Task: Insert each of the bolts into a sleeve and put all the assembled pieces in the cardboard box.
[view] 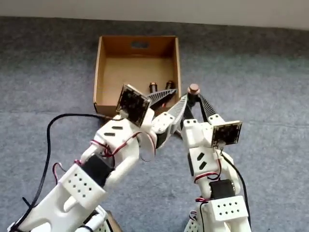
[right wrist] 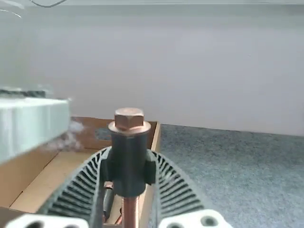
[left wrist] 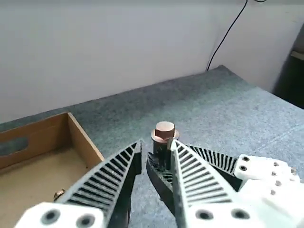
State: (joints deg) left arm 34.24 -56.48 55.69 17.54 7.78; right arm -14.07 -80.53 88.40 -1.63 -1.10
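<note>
High view: the box (view: 99, 72) stands at the far middle of the bench (view: 260, 67), with two finished pieces (view: 153, 87) in its near right corner. Just right of that corner the right claw (view: 193, 96) holds a bolt (view: 194, 89) upright, and the left claw (view: 180, 94) is close beside it.

Left wrist view: the left claw is spread, gripping nothing, and the bolt head sits just beyond its tips.

Right wrist view: the right claw pinches the sleeve (right wrist: 128, 164), with the bolt seated to its head.

Insertion appears done. The next move would be to carry this piece left over the wall and release it, avoiding the left claw.

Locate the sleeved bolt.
The sleeved bolt sits in the right hand, high view, just right of the cardboard box near its front corner.
</note>
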